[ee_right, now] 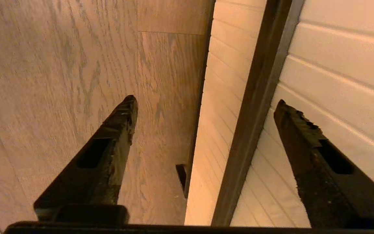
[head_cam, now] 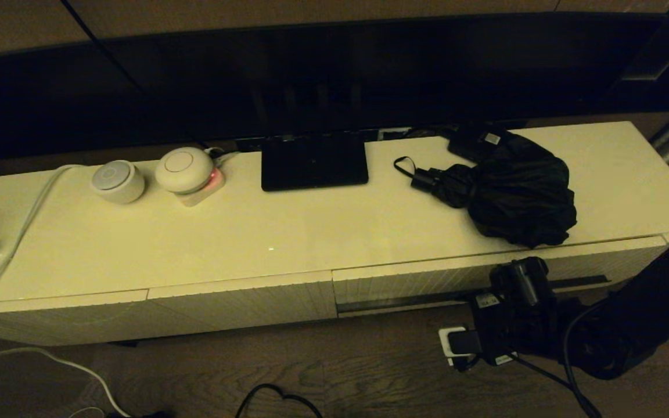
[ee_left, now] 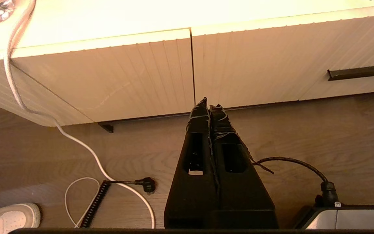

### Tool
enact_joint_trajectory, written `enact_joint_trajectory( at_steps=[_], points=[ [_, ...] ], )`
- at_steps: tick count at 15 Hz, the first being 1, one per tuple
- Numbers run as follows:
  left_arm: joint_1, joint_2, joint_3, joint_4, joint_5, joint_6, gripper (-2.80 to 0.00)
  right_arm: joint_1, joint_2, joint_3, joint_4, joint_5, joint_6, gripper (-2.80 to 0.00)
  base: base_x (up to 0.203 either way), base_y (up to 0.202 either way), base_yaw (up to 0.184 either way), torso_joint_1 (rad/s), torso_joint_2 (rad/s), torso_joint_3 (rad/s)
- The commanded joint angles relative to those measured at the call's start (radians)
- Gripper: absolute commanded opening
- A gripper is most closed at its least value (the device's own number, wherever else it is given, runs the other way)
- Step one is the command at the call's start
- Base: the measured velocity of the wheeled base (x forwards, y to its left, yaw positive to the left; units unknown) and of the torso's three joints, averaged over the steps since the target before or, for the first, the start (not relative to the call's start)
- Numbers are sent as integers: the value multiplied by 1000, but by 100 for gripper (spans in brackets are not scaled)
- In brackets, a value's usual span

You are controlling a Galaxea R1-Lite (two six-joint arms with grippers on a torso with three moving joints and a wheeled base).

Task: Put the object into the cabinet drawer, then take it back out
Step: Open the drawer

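Fingers of my right gripper (ee_right: 203,130) are spread wide, straddling the long dark slot (ee_right: 248,123) in the ribbed cream-white cabinet drawer (head_cam: 485,276), because that slot looks like the only purchase for pulling it open. The drawer looks shut. Above my fingers, the black compact folding umbrella (head_cam: 511,191) lies bunched on the cabinet top (head_cam: 288,232), waiting. My left gripper (ee_left: 210,105) hangs idle off to the side, fingers pressed together, holding nothing.

Bunchy black cloth umbrella (head_cam: 514,191); finely ribbed matt drawer front (head_cam: 427,281); wood-grain floor (head_cam: 340,371).
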Motion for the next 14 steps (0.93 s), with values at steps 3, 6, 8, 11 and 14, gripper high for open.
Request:
enact_joint_trajectory(
  at_steps=[3,6,8,11,14],
  points=[
    [0,0,3,0,1,0,-280,-9,59,-48,-5,-2,28,0,0,0,0,0,0,0],
    [0,0,3,0,1,0,-280,-9,81,-94,-2,-14,78,0,0,0,0,0,0,0],
    [0,0,3,0,1,0,-280,-9,95,-115,-1,-34,90,0,0,0,0,0,0,0],
    [0,0,3,0,1,0,-280,-9,114,-129,0,-34,92,0,0,0,0,0,0,0],
    [0,0,3,0,1,0,-280,-11,123,-142,0,-36,93,0,0,0,0,0,0,0]
  ],
)
